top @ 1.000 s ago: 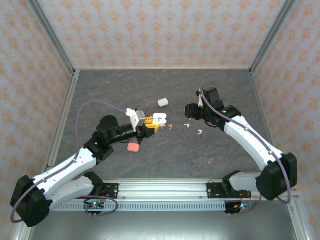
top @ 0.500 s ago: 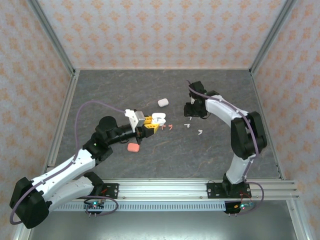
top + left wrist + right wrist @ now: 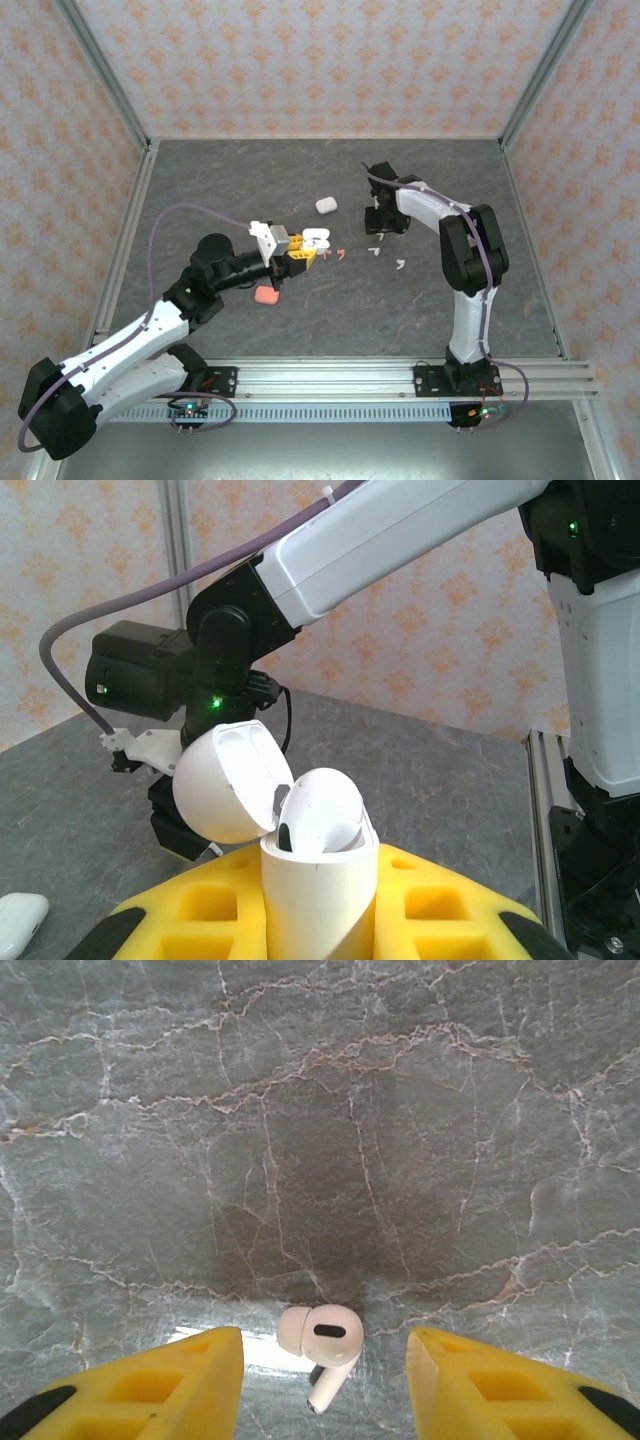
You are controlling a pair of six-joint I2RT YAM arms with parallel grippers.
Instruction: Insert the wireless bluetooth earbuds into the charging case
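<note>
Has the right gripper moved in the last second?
Yes. The right gripper moved down, nearer a white earbud on the table.

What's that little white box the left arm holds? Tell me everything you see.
A small, glossy white plastic case, smooth and rounded, stands upright, clamped between the yellow fingers of the left pincer. Its hinged lid is swung open to the left. A white rounded piece sits in its mouth.
</note>
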